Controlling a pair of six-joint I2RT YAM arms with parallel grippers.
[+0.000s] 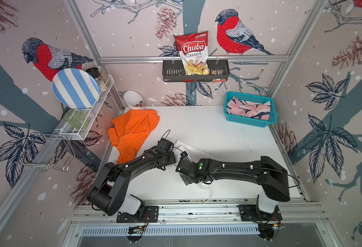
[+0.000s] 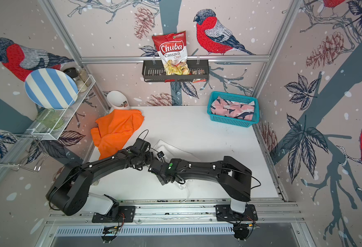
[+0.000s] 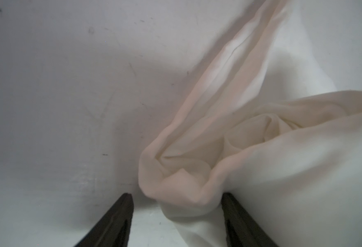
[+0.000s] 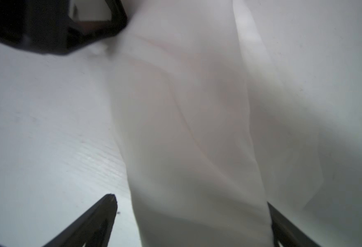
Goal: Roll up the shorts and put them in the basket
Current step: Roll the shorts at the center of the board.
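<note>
white shorts [image 3: 197, 171]: well apart from teal basket [image 1: 249, 123], partly under arms | left gripper [image 3: 176, 195]: jaws apart astride a fold | right gripper [image 4: 190, 201]: jaws wide astride cloth | pink shorts [image 1: 248, 109]: inside teal basket | orange shorts [image 1: 133, 132]: far from teal basket

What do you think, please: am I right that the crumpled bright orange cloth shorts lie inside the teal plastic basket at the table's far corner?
No. Both top views show the orange cloth shorts lying on the white table, outside the teal plastic basket, which holds the pink shark-print shorts.
</note>
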